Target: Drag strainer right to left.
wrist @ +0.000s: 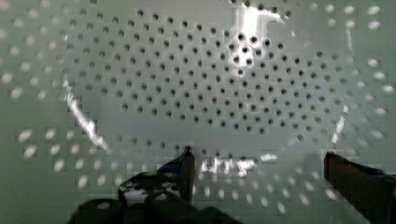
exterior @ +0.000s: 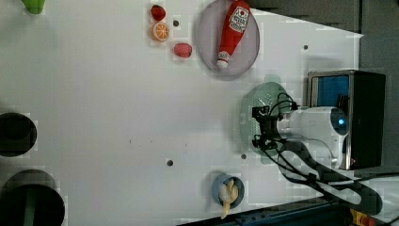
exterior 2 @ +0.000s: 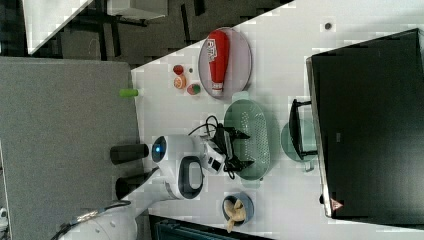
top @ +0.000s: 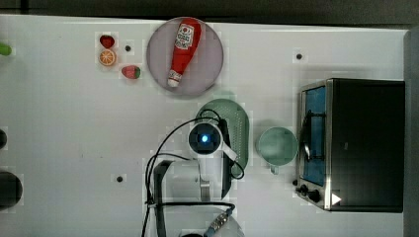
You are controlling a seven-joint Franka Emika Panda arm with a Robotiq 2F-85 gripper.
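Note:
The pale mint-green oval strainer (top: 238,118) lies on the white table between the grey plate and the toaster oven, its tab handle toward the plate. My gripper (exterior 2: 243,148) reaches down into its bowl. In the wrist view the holed inner wall of the strainer (wrist: 210,84) is very close, and my gripper (wrist: 261,170) stands open with its two dark fingertips wide apart above the bowl's floor. Nothing is between the fingers. Whether a fingertip touches the wall I cannot tell. The arm's white wrist covers the side of the strainer (exterior: 251,106) on the top view's left.
A round mint-green mug (top: 276,145) stands beside the strainer, close to the toaster oven (top: 360,143). A ketchup bottle (top: 184,49) lies on the grey plate (top: 158,69) just past the strainer. Toy fruits (top: 107,58) sit further along. A blue bowl (exterior: 228,190) holds a banana.

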